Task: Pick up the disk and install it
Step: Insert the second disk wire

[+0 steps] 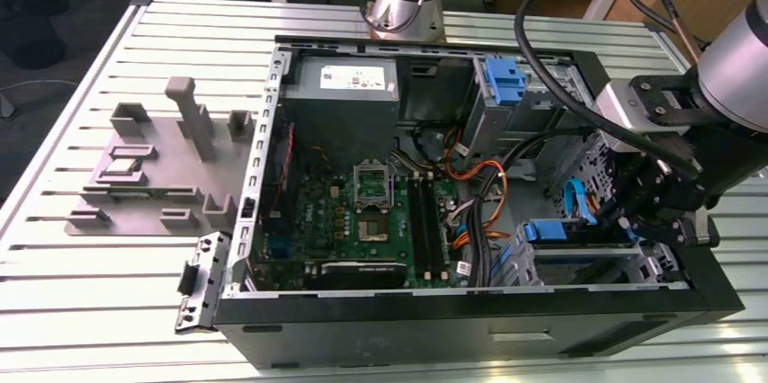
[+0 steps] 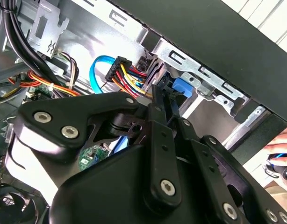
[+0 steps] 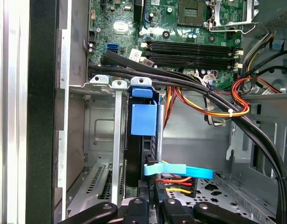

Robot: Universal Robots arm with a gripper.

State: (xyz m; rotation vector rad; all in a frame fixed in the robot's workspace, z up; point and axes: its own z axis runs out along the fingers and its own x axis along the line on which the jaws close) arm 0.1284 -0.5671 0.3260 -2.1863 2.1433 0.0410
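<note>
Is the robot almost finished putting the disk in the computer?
Nearly, it looks like. The disk, with its blue frame, already stands on edge in the metal bay at the corner of the open computer case, so the picking up is done. The end effector hangs right over that slot. I cannot tell whether the disk is pushed fully home. A blue cable lies beside it.

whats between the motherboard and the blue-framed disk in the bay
In the first wrist view, a bundle of black cables runs across between the motherboard and the disk.
</note>
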